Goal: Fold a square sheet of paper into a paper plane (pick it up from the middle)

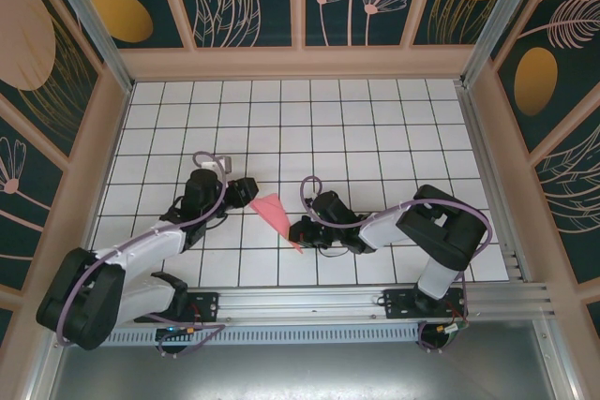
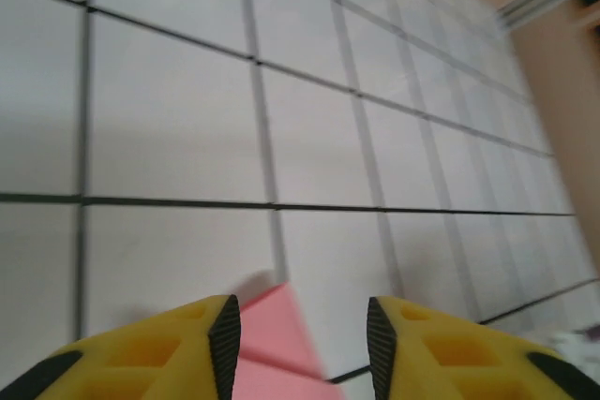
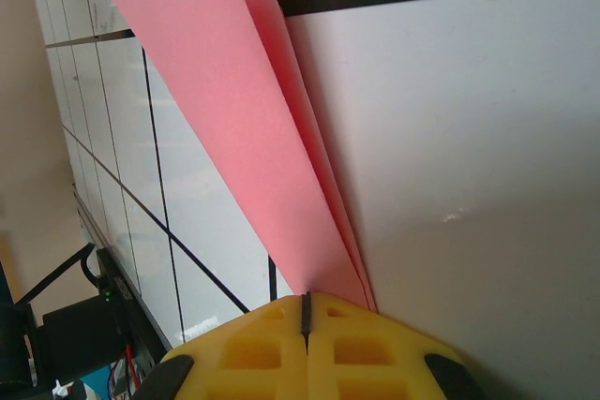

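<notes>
The square sheet of paper is folded into a slim pink paper plane (image 1: 272, 211) that lies on the white grid table between my two grippers, its sharp tip toward the near edge. My right gripper (image 1: 302, 229) is shut on the narrow end near the tip. In the right wrist view the pink folds (image 3: 244, 110) run up and away from the closed jaws (image 3: 307, 304). My left gripper (image 1: 247, 191) stands at the wide end, open. A pink corner (image 2: 277, 344) lies below and beyond its fingers (image 2: 302, 325).
The tiled table (image 1: 328, 128) stretches far behind the paper. Patterned walls enclose it on three sides, and a beige wall (image 2: 562, 91) rises at the right of the left wrist view. An aluminium rail (image 1: 375, 302) with both arm bases runs along the near edge.
</notes>
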Robot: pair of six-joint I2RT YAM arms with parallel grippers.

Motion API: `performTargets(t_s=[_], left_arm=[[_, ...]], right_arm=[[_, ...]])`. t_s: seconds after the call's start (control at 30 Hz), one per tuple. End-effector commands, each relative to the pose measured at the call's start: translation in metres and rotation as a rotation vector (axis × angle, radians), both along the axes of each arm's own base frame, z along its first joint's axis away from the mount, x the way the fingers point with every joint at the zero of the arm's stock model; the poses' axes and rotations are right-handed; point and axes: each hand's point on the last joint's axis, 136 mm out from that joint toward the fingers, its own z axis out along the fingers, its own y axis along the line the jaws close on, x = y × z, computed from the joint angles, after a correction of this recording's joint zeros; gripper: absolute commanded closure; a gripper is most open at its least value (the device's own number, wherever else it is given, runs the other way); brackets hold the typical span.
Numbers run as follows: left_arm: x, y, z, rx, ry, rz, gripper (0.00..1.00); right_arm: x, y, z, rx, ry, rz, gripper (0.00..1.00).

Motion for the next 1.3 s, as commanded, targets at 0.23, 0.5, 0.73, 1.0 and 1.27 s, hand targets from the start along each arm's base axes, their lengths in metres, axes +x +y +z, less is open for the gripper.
performTargets(t_s=[0.23,0.5,0.73,1.0,1.27], left_arm=[[-0.035,-0.082,-0.015,-0.149,0.115,-0.322,0.63],[-0.028,-0.062,-0.080,-0.030,0.241,-0.188,0.66],[-0.042,-0.039,-0.114,0.055,0.294,-0.128,0.67],[-0.049,-0.042,-0.115,0.027,0.298,-0.161,0.67],[-0.049,-0.044,-0.112,0.014,0.299,-0.165,0.68]], right_arm=[[-0.022,-0.030,-0.049,-0.191,0.114,-0.024,0.96],[-0.019,-0.025,-0.041,-0.164,0.104,-0.029,0.96],[-0.002,-0.004,0.002,-0.098,0.012,-0.013,0.95],[0.016,0.030,0.033,-0.047,-0.062,0.040,0.94],[0.028,0.035,0.008,-0.075,-0.027,0.019,0.94]])
